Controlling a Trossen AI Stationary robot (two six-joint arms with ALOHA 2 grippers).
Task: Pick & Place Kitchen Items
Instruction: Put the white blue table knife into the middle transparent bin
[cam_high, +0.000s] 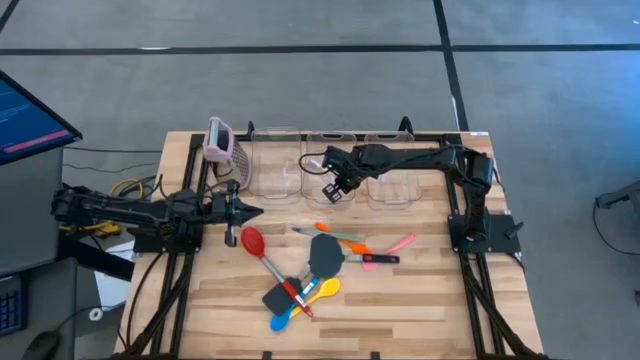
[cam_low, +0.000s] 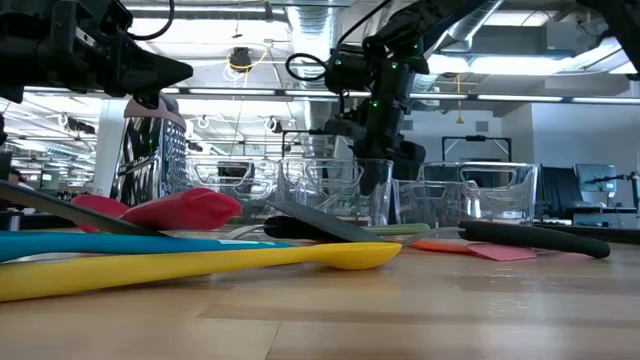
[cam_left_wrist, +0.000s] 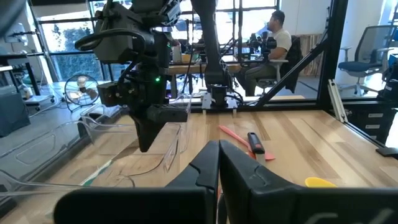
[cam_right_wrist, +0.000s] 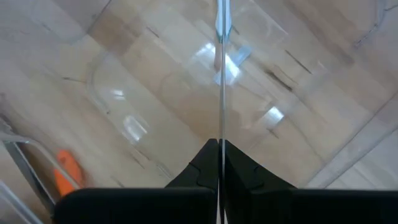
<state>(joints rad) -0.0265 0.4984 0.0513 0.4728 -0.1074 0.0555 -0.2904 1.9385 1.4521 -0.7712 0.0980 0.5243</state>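
Utensils (cam_high: 305, 265) on table, knife held in middle bin

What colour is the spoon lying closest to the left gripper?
Red. The red spoon shows best in the high view, just past the left gripper.

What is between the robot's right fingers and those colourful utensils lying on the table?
Only the clear front wall of the middle bin. The right gripper hangs at that wall, fingers closed. The utensils, such as the black spatula and red spoon, lie beyond it on open wood.
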